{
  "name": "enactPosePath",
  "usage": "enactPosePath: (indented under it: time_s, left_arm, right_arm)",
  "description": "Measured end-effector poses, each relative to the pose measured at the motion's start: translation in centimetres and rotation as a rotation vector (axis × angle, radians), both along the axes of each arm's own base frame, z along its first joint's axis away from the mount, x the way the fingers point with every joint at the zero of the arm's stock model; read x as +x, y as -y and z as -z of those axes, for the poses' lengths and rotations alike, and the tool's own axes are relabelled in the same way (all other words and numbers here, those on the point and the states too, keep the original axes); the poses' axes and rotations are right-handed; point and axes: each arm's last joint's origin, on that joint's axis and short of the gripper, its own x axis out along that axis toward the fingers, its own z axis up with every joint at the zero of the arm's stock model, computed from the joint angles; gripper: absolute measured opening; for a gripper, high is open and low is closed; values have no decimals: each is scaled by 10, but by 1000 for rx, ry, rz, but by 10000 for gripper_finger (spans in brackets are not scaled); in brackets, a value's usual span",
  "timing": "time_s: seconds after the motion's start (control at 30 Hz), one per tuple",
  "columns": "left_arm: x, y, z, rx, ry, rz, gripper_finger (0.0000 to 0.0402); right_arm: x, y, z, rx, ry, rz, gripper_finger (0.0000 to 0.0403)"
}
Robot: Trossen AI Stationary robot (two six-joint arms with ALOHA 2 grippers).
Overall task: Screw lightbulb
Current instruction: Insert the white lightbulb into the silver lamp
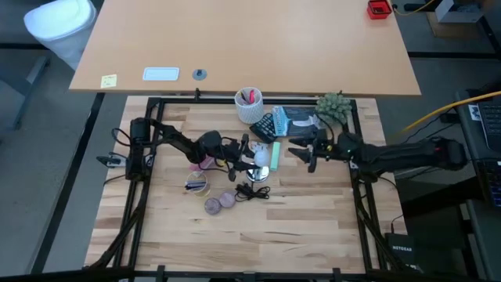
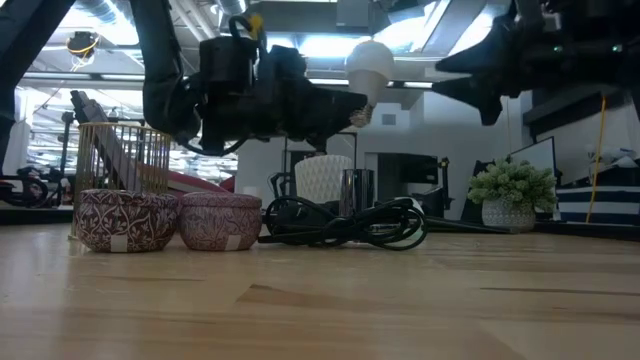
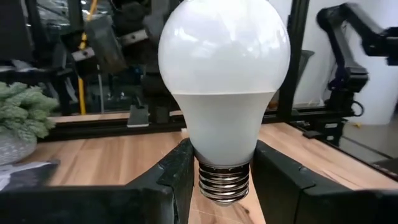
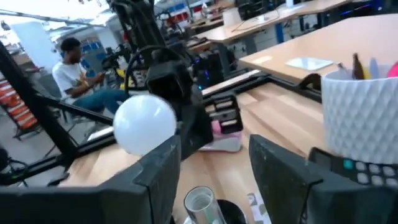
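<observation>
Left wrist view is showing the left gripper [image 3: 227, 180] clamping its 2 fingers [image 3: 171, 180] on the neck of the lightbulb [image 3: 224, 81], just above the silvery screw base, with the white globe standing clear of the fingertips. The hold at the neck appears chosen to leave the threads free for entering a socket.

In the low view the lightbulb [image 2: 370, 65] is hanging well above the table [image 2: 320, 310], carried over the middle of the work area. The right gripper [image 1: 301, 153] is hovering near it with its fingers [image 4: 280, 168] standing apart and holding nothing; it is facing the bulb's globe, probably placed to take over or steady it.

Below the bulb, a silvery socket [image 4: 199, 202] is sitting upright on the table, beside a tangle of black cable [image 2: 345, 225]. That cable is lying close to the socket and could snag a descending finger. 2 purple discs [image 1: 219, 202] are resting nearby, the white cup of pens [image 1: 249, 103] is standing farther back, and a small plant [image 1: 335, 106] is sitting well apart. A seated person [image 4: 78, 78] is showing beyond the table, away from the arms.
</observation>
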Motion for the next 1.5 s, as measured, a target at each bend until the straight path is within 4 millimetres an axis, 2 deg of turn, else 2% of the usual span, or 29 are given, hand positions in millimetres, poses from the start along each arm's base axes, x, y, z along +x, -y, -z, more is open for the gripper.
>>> enactPosePath:
  time_s: [0.23,0.5,0.77,0.9,1.1,1.37,1.5]
  left_arm:
    - [3,10,-1,-70,-7,-69,129]
    - [11,34,-2,-58,15,-101,129]
    - [42,29,16,-74,5,-114,129]
    - [48,22,27,-113,-17,-124,129]
    - [39,11,37,-158,-41,-152,129]
    - [5,-4,44,-221,4,-197,129]
    - [3,-4,42,-213,5,-188,129]
  right_arm:
    - [16,-6,13,-25,-20,13,195]
    - [19,-5,18,-25,-48,40,195]
    - [19,-5,18,-24,-49,36,195]
    - [19,-5,18,-24,-51,30,195]
    - [19,-5,21,-23,-77,28,195]
    - [19,-5,22,-22,-90,27,195]
    - [19,-5,23,-21,-99,28,195]
